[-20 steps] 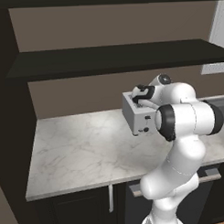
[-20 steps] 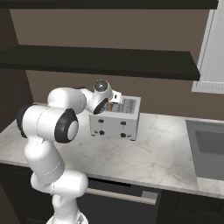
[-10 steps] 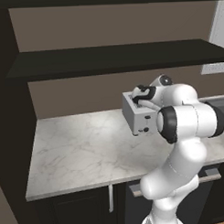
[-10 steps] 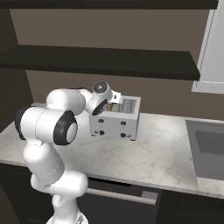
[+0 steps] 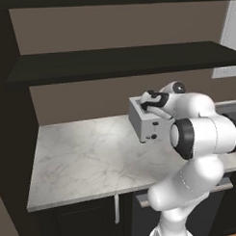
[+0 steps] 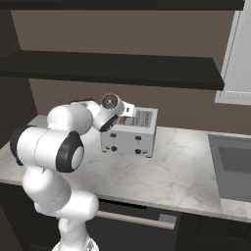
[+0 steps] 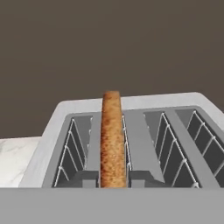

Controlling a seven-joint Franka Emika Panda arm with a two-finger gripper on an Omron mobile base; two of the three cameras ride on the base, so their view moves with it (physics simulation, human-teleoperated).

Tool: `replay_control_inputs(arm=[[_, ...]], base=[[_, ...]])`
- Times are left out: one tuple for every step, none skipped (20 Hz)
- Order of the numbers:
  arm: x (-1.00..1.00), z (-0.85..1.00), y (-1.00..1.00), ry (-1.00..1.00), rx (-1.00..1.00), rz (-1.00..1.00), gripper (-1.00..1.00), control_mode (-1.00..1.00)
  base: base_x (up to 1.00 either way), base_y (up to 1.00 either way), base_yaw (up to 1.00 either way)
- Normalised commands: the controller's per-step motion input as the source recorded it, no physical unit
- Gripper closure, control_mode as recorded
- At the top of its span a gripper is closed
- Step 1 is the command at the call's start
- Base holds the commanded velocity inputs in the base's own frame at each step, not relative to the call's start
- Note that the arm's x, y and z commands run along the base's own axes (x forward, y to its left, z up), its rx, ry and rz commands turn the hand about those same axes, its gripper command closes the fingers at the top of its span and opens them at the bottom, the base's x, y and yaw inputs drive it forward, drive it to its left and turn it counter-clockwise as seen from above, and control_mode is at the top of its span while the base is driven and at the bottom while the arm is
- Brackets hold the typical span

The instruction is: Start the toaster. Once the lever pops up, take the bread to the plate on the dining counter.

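Claw (image 5: 149, 106) low over toaster (image 5: 142, 122)

Even, dim rendered light, sharp throughout, with soft shadows under the shelf (image 5: 123, 62).

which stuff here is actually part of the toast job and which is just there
Part of the job:
- toaster
- bread, standing edge-on in a toaster slot
- gripper, over the toaster's top

Just there:
- marble worktop
- sink
- dark shelf
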Motion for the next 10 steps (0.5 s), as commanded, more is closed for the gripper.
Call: replay_control_inputs(arm=[[-0.24, 0.31, 0.0, -0.05, 0.0, 0.0, 1.0, -1.0], [-0.34, 0.34, 0.0, -0.07, 0.0, 0.0, 1.0, -1.0], [-0.38, 0.34, 0.0, -0.08, 0.0, 0.0, 1.0, -1.0], [-0.39, 0.29, 0.0, -0.09, 0.0, 0.0, 1.0, -1.0], [-0.42, 0.28, 0.0, -0.11, 0.0, 0.0, 1.0, -1.0], [-0.5, 0.31, 0.0, -0.14, 0.0, 0.0, 1.0, -1.0], [-0.5, 0.3, 0.0, -0.15, 0.0, 0.0, 1.0, -1.0], [-0.51, 0.31, 0.0, -0.16, 0.0, 0.0, 1.0, -1.0], [-0.5, 0.3, 0.0, -0.16, 0.0, 0.0, 1.0, -1.0], [-0.5, 0.29, 0.0, -0.16, 0.0, 0.0, 1.0, -1.0]], base=[[0.0, 0.0, 0.0], [0.0, 0.0, 0.0], [0.0, 0.0, 0.0], [0.0, 0.0, 0.0], [0.0, 0.0, 0.0], [0.0, 0.0, 0.0], [0.0, 0.0, 0.0], [0.0, 0.0, 0.0], [0.0, 0.0, 0.0], [0.0, 0.0, 0.0]])
